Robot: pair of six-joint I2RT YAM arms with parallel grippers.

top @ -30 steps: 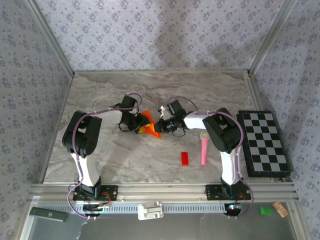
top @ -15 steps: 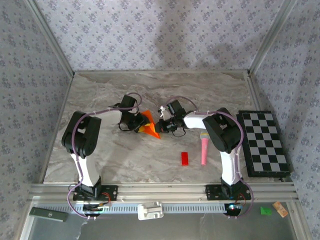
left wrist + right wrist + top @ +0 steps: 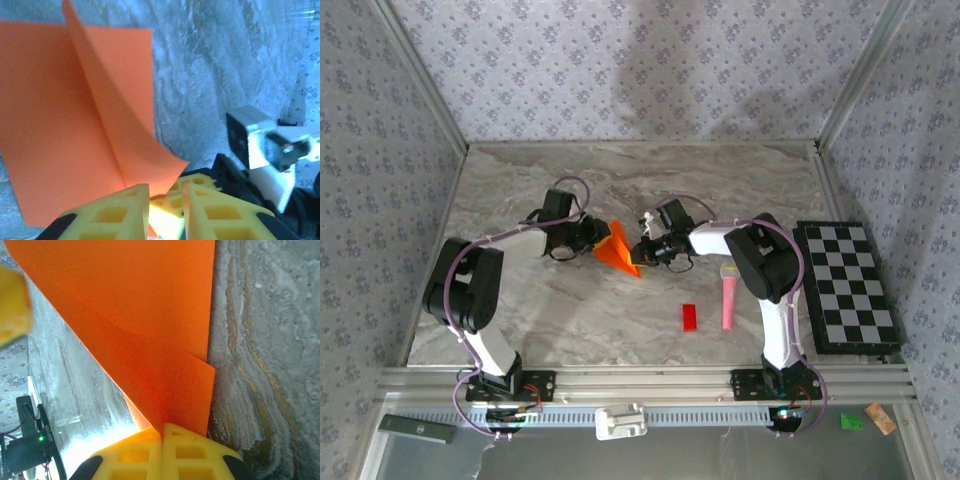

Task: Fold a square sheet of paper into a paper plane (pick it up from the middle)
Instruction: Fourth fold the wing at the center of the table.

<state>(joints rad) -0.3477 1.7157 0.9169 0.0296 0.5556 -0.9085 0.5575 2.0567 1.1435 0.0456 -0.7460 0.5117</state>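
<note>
Your right gripper [image 3: 162, 427] is pinched fully closed on a thin, bright orange sheet of paper [image 3: 150, 315]. In its wrist view the two yellow fingers meet with no gap, and the paper fans out from the seam between them. Two layers show just ahead of the fingertips, one edge stepped back from the other.

Your left gripper [image 3: 165, 192] stands narrow, with a slim gap between its yellow fingers. The folded sheet [image 3: 60, 125] spreads ahead of it and to its left, with one raised crease running away from the fingertips. A sliver of orange dips toward the gap, but you cannot tell from here whether the pads press on it. Just past those fingertips, the other arm's yellow fingers [image 3: 195, 181] hold the sheet's near corner.

From above, the left gripper [image 3: 594, 237] and the right gripper [image 3: 642, 250] face each other. The bright orange sheet of paper [image 3: 618, 250] is bunched into a wedge between them, over the grey marbled table top [image 3: 740, 190].

A small red rectangular block [image 3: 690, 317] lies well apart from the right gripper, toward the arm bases. A pink toy microphone [image 3: 729, 295] lies just beside the block, and a black-and-white chequered board [image 3: 847, 285] sits farther out past the right arm.
</note>
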